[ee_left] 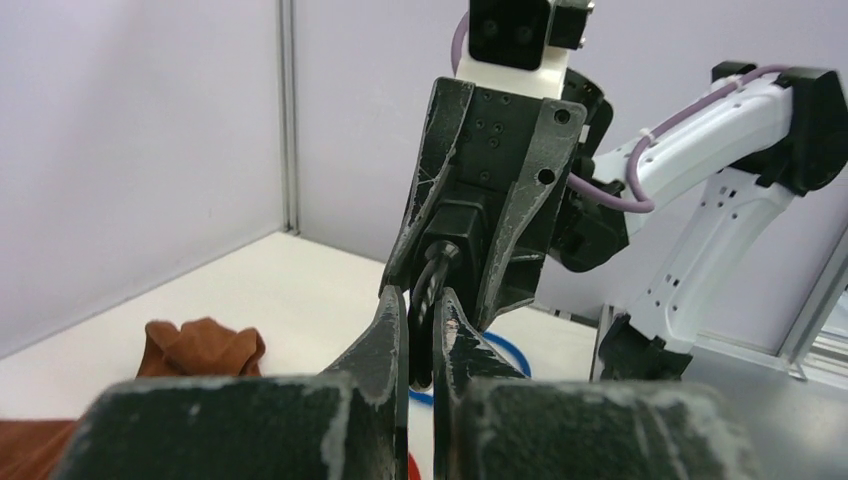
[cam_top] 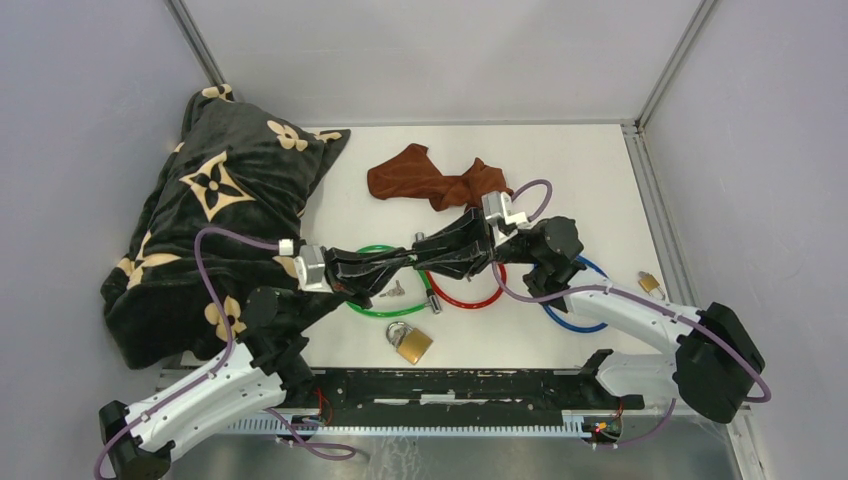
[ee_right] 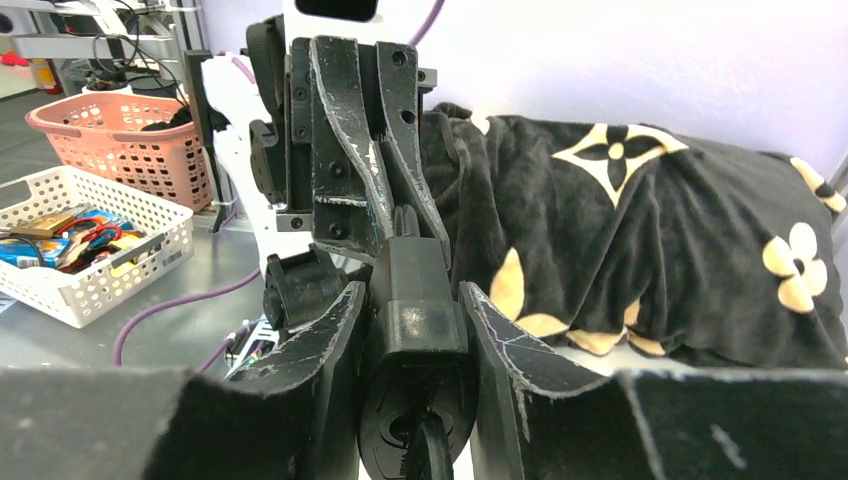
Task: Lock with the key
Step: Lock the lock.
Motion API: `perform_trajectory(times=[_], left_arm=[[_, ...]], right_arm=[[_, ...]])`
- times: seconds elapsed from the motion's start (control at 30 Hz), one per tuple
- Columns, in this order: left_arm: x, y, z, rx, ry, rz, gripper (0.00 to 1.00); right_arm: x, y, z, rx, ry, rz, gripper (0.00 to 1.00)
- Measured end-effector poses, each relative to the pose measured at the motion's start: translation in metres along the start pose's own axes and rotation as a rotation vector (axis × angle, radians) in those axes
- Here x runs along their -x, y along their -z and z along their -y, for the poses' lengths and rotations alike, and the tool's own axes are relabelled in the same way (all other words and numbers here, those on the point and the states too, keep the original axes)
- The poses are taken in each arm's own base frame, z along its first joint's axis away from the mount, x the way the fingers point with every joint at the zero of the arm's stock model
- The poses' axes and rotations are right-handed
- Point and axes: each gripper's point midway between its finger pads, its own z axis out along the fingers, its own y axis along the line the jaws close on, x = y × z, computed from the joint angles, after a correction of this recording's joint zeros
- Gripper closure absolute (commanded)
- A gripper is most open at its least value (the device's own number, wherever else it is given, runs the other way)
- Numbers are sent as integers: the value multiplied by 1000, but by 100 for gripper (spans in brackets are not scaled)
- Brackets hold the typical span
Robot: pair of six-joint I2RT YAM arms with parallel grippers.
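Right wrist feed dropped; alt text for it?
The right gripper clamps a black lock at centre, and the left gripper, pinched shut, meets the lock's far end head-on. Behind, a flowered blanket on the right; a pink basket and a white basket on the left.

Arms tip to tip: left gripper (cam_top: 408,264) pinched tight, pointing 3 o'clock; right gripper (cam_top: 432,262) half-spread, pointing 9 o'clock.
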Motion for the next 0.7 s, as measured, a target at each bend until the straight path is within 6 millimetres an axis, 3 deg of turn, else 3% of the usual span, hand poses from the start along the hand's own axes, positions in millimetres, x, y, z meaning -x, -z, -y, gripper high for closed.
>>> perform_trajectory(times=[0.2,0.4,0.5,0.7], left_arm=[[36,-5,15,-63,-16,116,98],[83,-7,47,-202,-19,242,98],[86,-9,57,-256,-23,224,98],[72,-15,63,-298,-34,98,98]], right_arm=[[35,-19,-9,71,52,29,100],[77,-43,-32,168,128,66,100],[82,-41,-41,173,155,64,100],[82,-27,-46,121,189,29,100]])
